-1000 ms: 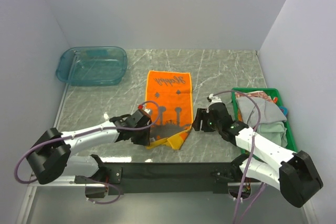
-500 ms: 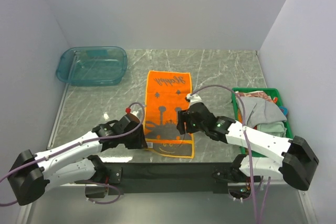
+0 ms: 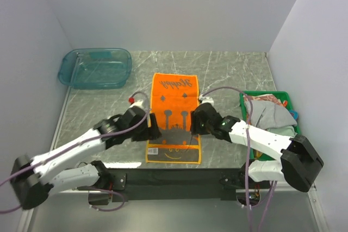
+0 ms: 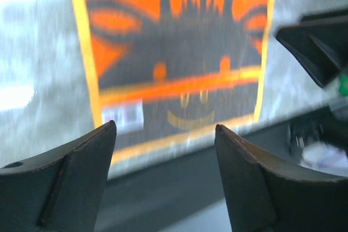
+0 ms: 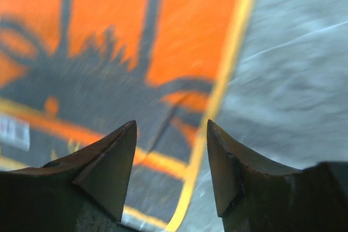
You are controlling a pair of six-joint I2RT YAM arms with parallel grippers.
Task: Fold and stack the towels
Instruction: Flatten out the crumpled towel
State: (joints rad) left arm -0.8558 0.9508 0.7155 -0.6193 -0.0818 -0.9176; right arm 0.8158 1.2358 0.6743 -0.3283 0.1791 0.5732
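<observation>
While orange towel [image 3: 174, 118] lies flat on table [image 3: 234, 74], L gripper [image 3: 153, 127] & R gripper [image 3: 193, 125] flank it, jaws spread, gripping nothing; green crate [image 3: 266, 93] holds heaped towels [image 3: 270, 115]; teal tub [image 3: 98, 50] at far left.

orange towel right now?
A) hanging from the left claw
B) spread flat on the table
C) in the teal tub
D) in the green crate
B: the orange towel lies spread flat on the marble table. The left claw and the right claw are both open over its edges and hold nothing.
</observation>
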